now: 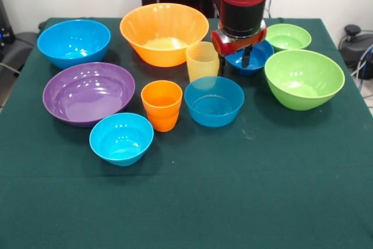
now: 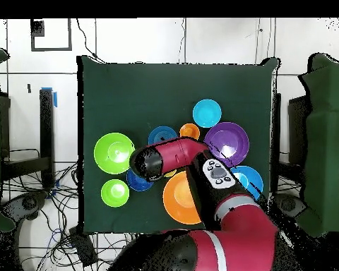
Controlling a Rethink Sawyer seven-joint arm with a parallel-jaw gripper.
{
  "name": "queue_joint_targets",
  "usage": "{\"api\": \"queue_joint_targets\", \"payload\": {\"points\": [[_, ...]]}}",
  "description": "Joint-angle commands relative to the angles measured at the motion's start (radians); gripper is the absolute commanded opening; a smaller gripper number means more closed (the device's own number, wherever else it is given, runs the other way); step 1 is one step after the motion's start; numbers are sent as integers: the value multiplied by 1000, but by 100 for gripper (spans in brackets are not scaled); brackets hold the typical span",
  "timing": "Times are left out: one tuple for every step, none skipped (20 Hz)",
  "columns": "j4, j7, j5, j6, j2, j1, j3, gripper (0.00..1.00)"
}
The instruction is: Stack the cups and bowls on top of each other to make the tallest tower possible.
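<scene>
Honestly the risk I saw: the gripper (image 1: pixel 236 58) hung so close to the pale yellow cup (image 1: pixel 203 60) that any sideways drift could've tipped it. It was down astride the dark blue bowl's rim, one finger (image 1: pixel 246 56) over the bowl's middle, the other just outside it. Fingers looked spread, gripping nothing. Bowl sat between the yellow cup and the big green bowl (image 1: pixel 304 78).
</scene>
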Motion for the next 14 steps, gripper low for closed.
{"api": "queue_joint_targets", "payload": {"points": [[122,-153,-13,111,-131,-39,110,100],[148,-153,3,126,-176,-45,125,100],[165,-154,17,145,-212,-49,136,100],[182,-155,31,164,-248,-53,147,100],[197,-157,42,181,-274,-60,158,100],[204,-158,51,197,-289,-64,165,100],[208,-157,56,207,-297,-68,173,100],[215,-156,60,211,-304,-73,180,100],[219,-153,62,216,-307,-77,186,100],[225,-150,64,218,-313,-82,194,100],[228,-146,65,221,-316,-85,201,100],[232,-143,65,222,-320,-89,207,100],[230,-137,64,228,-320,-88,208,100],[228,-136,59,223,-321,-89,211,100]]}}
